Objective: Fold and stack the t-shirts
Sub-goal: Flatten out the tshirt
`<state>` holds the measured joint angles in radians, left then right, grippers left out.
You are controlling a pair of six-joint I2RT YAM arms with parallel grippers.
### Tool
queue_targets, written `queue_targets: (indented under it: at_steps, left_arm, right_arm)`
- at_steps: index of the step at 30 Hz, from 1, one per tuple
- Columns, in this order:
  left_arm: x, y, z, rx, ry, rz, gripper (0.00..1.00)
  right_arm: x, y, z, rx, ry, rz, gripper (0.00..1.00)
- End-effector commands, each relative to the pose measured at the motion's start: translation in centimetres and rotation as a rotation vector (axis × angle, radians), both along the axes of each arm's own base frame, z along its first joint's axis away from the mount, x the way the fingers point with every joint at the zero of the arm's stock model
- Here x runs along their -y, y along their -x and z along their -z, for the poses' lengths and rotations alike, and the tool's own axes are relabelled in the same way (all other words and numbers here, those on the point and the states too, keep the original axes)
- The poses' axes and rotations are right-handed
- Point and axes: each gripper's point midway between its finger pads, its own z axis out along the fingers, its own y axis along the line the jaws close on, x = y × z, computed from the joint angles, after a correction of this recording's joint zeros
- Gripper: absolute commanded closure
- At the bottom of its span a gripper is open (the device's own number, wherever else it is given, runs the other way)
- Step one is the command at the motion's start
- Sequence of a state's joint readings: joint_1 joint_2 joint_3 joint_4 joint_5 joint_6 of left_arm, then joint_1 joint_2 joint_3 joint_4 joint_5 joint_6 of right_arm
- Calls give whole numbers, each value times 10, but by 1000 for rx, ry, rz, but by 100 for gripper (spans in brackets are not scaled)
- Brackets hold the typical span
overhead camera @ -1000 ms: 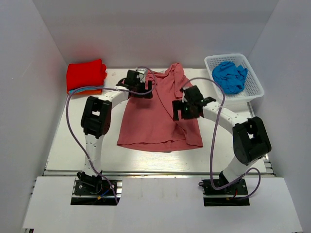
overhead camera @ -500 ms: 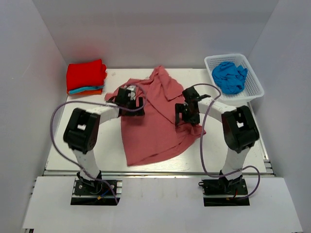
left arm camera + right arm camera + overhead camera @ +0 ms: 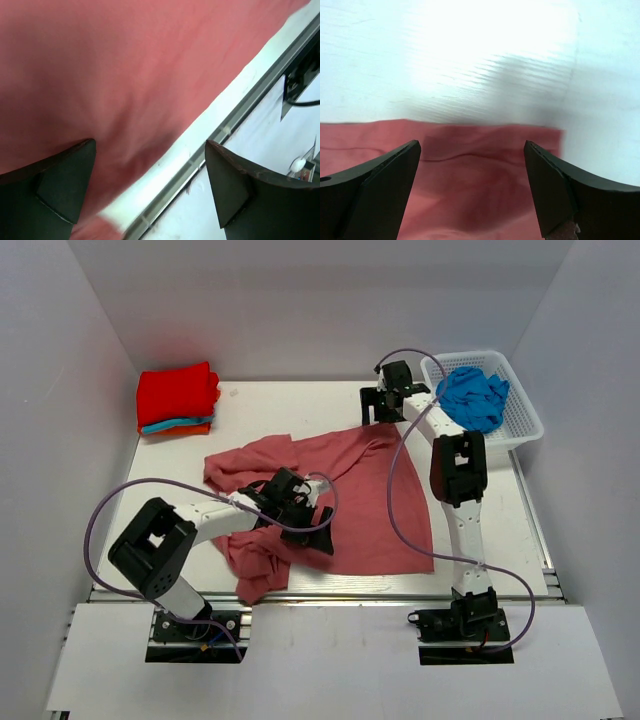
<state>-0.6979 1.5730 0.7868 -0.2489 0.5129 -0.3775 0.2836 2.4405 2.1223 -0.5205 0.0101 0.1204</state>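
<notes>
We see left gripper (image 3: 320,530) low over rose shirt (image 3: 375,510) mid-table, wide open, empty. Right gripper (image 3: 377,406) stretched to its far edge, wide too. We count three folded shirts (image 3: 178,398) back-left, one blue shirt (image 3: 472,395) in basket (image 3: 522,426).

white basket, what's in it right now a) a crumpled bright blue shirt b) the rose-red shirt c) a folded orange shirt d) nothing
a: in the top view a crumpled bright blue t-shirt lies inside the white basket at the far right of the table.
</notes>
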Motion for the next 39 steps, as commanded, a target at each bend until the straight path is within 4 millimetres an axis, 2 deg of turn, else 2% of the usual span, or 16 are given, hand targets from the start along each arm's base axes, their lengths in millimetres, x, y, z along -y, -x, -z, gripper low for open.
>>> queue_targets:
  at_steps: [1, 7, 12, 13, 15, 16, 17, 18, 19, 20, 21, 22, 24, 28, 30, 39]
  left_arm:
    - [9, -18, -40, 85, 35, 25, 0]
    - [15, -60, -59, 201, -18, -58, 0]
    - [-15, -78, -58, 202, -166, -223, 0]
    - [-30, -90, -60, 247, -239, -302, 0]
    - [-54, -84, -57, 210, -351, -386, 0]
    - [-65, -85, -57, 211, -403, -431, 0]
    - [-85, -90, -59, 253, -480, -508, 0]
    - [-102, -84, -62, 225, -526, -590, 0]
    - [-111, -83, -64, 230, -558, -635, 0]
    - [-132, -84, -64, 243, -620, -706, 0]
    - [-145, -85, -66, 224, -635, -793, 0]
    - [-162, -80, -65, 226, -679, -833, 0]
    - [-182, -80, -62, 197, -690, -901, 0]
    - [-203, -77, -46, 129, -687, -971, 0]
    - [-208, -72, -33, 92, -688, -970, 0]
    - [-211, -61, 11, -27, -613, -946, 7]
  right_arm:
    - [-21, -14, -48, 144, -13, -145, 11]
    - [-10, -5, -80, 192, 8, -131, 11]
    - [11, 24, -103, 139, 13, -3, 11]
    - [17, 48, -89, 58, -5, 48, 11]
    - [23, 70, -120, 79, -50, 84, 11]
    - [31, 103, -77, -43, -51, 135, 11]
    - [34, 116, -72, -63, -57, 153, 11]
    - [36, 129, -107, 6, -105, 166, 11]
    - [45, 171, -58, -120, -84, 186, 11]
    - [48, 183, -55, -129, -82, 189, 11]
    - [66, 191, -81, -46, -59, 247, 11]
    - [80, 220, -52, -117, -3, 279, 11]
    - [105, 262, -46, -153, 61, 359, 11]
    - [93, 320, -27, -249, -46, 288, 11]
    - [77, 330, -23, -267, -123, 209, 12]
    - [68, 318, -20, -191, -150, 115, 15]
